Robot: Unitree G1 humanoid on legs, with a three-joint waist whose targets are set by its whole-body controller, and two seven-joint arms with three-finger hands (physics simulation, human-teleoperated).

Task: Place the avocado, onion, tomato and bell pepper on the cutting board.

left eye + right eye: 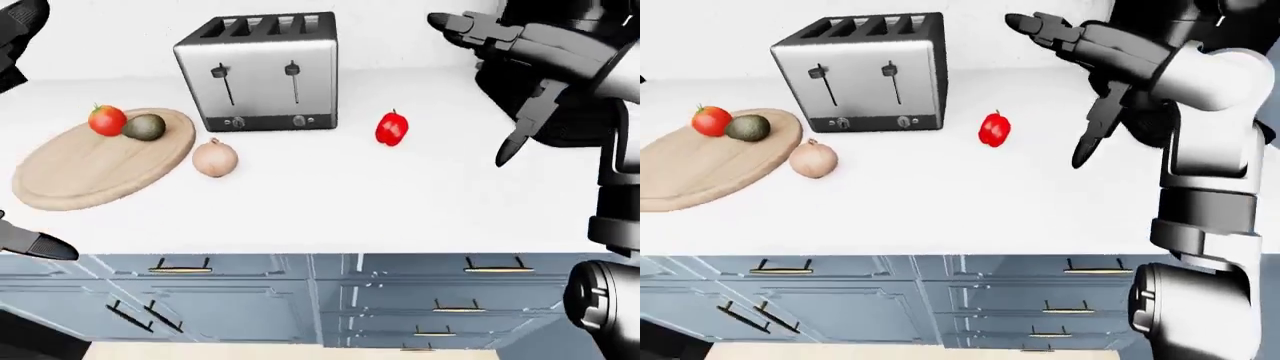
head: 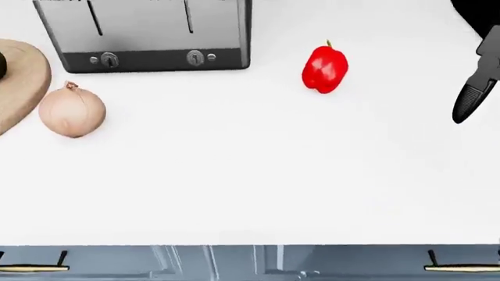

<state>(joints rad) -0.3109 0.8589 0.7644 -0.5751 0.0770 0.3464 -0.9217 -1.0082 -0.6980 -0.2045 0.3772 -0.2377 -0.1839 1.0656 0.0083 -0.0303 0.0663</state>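
Observation:
The round wooden cutting board (image 1: 95, 166) lies at the left of the white counter. The tomato (image 1: 107, 120) and the avocado (image 1: 145, 127) rest on it. The onion (image 2: 72, 110) sits on the counter just off the board's right edge, below the toaster. Right of the toaster, the red bell pepper (image 2: 325, 68) stands alone. My right hand (image 1: 1050, 90) hovers open above and right of the pepper, fingers (image 2: 474, 99) spread and holding nothing. Only parts of my left hand (image 1: 35, 246) show at the left edge of the left-eye view, spread and empty.
A steel four-slot toaster (image 1: 260, 71) stands above the onion. A black appliance (image 1: 560, 120) sits at the far right behind my right arm. Grey-blue drawers with brass handles (image 1: 180, 266) run under the counter's near edge.

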